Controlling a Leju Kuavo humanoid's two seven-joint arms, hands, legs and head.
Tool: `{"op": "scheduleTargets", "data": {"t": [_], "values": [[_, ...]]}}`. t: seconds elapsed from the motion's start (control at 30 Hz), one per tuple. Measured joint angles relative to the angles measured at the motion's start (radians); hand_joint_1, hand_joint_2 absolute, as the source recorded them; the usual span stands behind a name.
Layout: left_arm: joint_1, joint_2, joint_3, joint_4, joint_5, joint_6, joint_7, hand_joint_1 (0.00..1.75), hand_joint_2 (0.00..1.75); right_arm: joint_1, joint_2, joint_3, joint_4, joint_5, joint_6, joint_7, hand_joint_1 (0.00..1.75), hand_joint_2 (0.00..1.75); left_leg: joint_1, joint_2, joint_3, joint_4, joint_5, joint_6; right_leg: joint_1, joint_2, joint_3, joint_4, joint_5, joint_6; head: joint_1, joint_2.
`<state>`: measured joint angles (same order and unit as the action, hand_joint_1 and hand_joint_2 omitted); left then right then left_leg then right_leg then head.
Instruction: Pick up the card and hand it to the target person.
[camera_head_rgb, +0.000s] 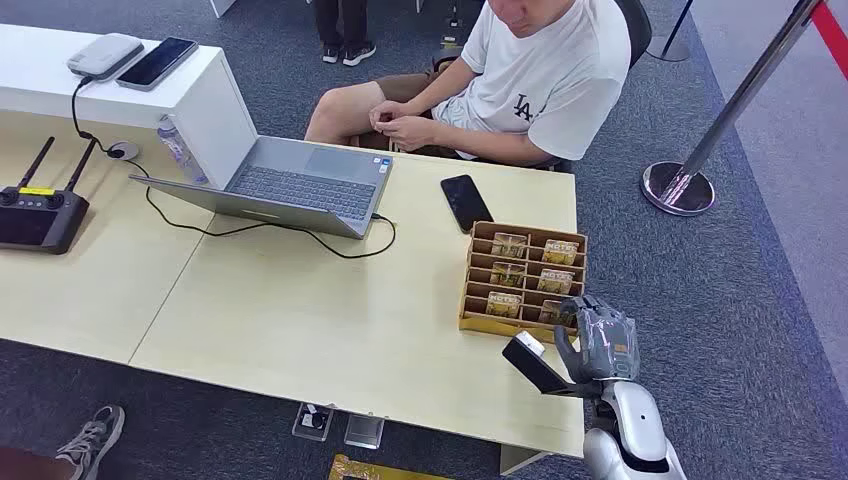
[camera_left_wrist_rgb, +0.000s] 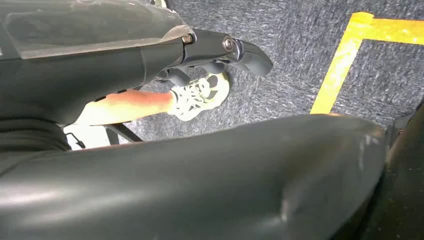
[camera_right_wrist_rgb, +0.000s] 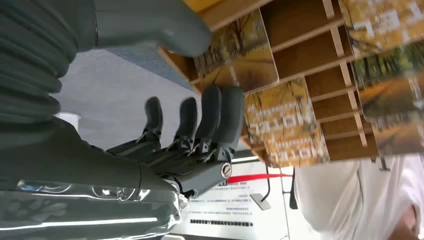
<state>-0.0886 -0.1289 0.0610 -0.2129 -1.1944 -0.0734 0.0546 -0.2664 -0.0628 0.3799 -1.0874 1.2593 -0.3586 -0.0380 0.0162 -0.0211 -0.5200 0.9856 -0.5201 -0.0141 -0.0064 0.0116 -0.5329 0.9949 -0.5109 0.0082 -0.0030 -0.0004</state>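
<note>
Your head view crops the seated person (camera_head_rgb: 520, 80) above the chin. The right hand (camera_head_rgb: 598, 340) covers the card rack's (camera_head_rgb: 522, 268) near right corner; the large print on its cards (camera_head_rgb: 507, 245) is readable

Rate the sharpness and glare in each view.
Head view: evenly lit, sharp, cards in the wooden rack small. Left wrist view: left hand in focus, dark glossy cover reflecting light. Right wrist view: right hand crisp, the card lettering soft, person's white shirt bright.
</note>
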Motion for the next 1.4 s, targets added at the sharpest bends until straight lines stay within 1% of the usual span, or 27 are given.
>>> {"op": "scheduleTargets", "data": {"t": [0.17,0.23,0.3,0.37,0.4,0.43,0.53,0.63,0.77,0.83,0.9,0.93,1.07,1.17,1.33,1.4], "values": [[-0.001,0.000,0.000,0.000,-0.001,-0.001,0.000,0.00,0.00,-0.031,0.010,0.002,0.074,0.000,-0.018,0.014,0.57,1.75,0.000,0.000,0.000,0.000,0.000,0.000,0.000,0.000,0.000,0.000,0.000,0.000,0.000,0.000],[-0.001,0.000,0.000,0.000,-0.002,-0.001,0.000,0.00,0.00,-0.041,0.011,0.002,0.101,-0.001,-0.029,0.013,0.60,1.75,0.000,0.000,0.000,0.000,0.000,0.000,0.000,0.000,0.000,0.000,0.000,0.000,0.000,0.000],[-0.001,0.000,0.001,0.000,-0.005,-0.001,0.000,0.00,0.00,-0.047,0.012,0.000,0.119,-0.005,-0.040,0.010,0.74,1.75,0.000,0.000,0.000,0.000,0.000,0.000,0.000,0.000,0.000,0.000,0.000,0.000,0.000,0.000],[-0.002,0.000,0.001,0.000,-0.009,-0.001,0.000,0.00,0.00,-0.048,0.013,-0.005,0.128,-0.011,-0.047,0.008,0.96,1.75,0.000,0.000,0.000,0.000,0.000,0.000,0.000,0.000,0.000,0.000,0.000,0.000,0.000,0.000],[-0.002,0.000,0.001,0.000,-0.012,-0.001,0.001,0.00,0.00,-0.048,0.013,-0.010,0.129,-0.013,-0.049,0.007,1.04,1.75,0.000,0.000,0.000,0.000,0.000,0.000,0.000,0.000,0.000,0.000,0.000,0.000,0.000,0.000],[-0.002,0.000,0.001,0.000,-0.015,-0.002,0.002,0.00,0.00,-0.048,0.013,-0.014,0.129,-0.015,-0.050,0.007,1.17,1.75,0.000,0.000,0.000,0.000,0.000,0.000,0.000,0.000,0.000,0.000,0.000,0.000,0.000,0.000],[-0.004,0.000,0.001,0.000,-0.021,-0.006,0.004,0.00,0.00,-0.046,0.013,-0.031,0.119,-0.021,-0.053,0.005,1.41,1.75,0.000,0.000,0.000,0.000,0.000,0.000,0.000,0.000,0.000,0.000,0.000,0.000,0.000,0.000],[-0.005,0.000,0.001,0.000,-0.024,-0.009,0.005,0.00,0.00,-0.044,0.012,-0.051,0.096,-0.023,-0.053,-0.001,1.41,1.75,0.000,0.000,0.000,0.000,0.000,0.000,0.000,0.000,0.000,0.000,0.000,0.000,0.000,0.000],[-0.005,0.000,0.001,0.000,-0.030,-0.009,0.005,0.00,0.00,-0.034,0.012,-0.072,0.050,-0.023,-0.053,-0.014,1.45,1.75,0.000,0.000,0.000,0.000,0.000,0.000,0.000,0.000,0.000,0.000,0.000,0.000,0.000,0.000],[-0.005,0.000,0.002,0.000,-0.032,-0.009,0.005,0.00,0.00,-0.026,0.012,-0.077,0.022,-0.023,-0.054,-0.022,1.45,1.75,0.000,0.000,0.000,0.000,0.000,0.000,0.000,0.000,0.000,0.000,0.000,0.000,0.000,0.000],[-0.005,0.000,0.003,0.000,-0.033,-0.009,0.005,0.00,0.00,-0.019,0.012,-0.080,-0.008,-0.023,-0.054,-0.030,1.39,1.75,0.000,0.000,0.000,0.000,0.000,0.000,0.000,0.000,0.000,0.000,0.000,0.000,0.000,0.000],[-0.005,0.000,0.003,0.000,-0.034,-0.009,0.005,0.00,0.00,-0.016,0.012,-0.080,-0.022,-0.023,-0.054,-0.034,1.33,1.75,0.000,0.000,0.000,0.000,0.000,0.000,0.000,0.000,0.000,0.000,0.000,0.000,0.000,0.000],[-0.007,0.000,0.006,0.000,-0.037,-0.009,0.005,0.00,0.00,-0.009,0.016,-0.079,-0.066,-0.026,-0.050,-0.052,0.94,1.75,0.000,0.000,0.000,0.000,0.000,0.000,0.000,0.000,0.000,0.000,0.000,0.000,0.000,0.000],[-0.010,0.000,0.010,0.000,-0.039,-0.009,0.005,0.00,0.00,-0.008,0.024,-0.073,-0.079,-0.027,-0.037,-0.062,0.78,1.75,0.000,0.000,0.000,0.000,0.000,0.000,0.000,0.000,0.000,0.000,0.000,0.000,0.000,0.000],[-0.014,0.000,0.011,0.000,-0.042,-0.009,0.005,0.00,0.00,-0.021,0.045,-0.054,-0.054,-0.024,-0.018,-0.072,0.76,1.75,0.000,0.000,0.000,0.000,0.000,0.000,0.000,0.000,0.000,0.000,0.000,0.000,0.000,0.000],[-0.016,0.000,0.012,0.000,-0.042,-0.009,0.005,0.00,0.00,-0.032,0.054,-0.046,-0.033,-0.025,-0.018,-0.076,0.79,1.75,0.000,0.000,0.000,0.000,0.000,0.000,0.000,0.000,0.000,0.000,0.000,0.000,0.000,0.000]]}}
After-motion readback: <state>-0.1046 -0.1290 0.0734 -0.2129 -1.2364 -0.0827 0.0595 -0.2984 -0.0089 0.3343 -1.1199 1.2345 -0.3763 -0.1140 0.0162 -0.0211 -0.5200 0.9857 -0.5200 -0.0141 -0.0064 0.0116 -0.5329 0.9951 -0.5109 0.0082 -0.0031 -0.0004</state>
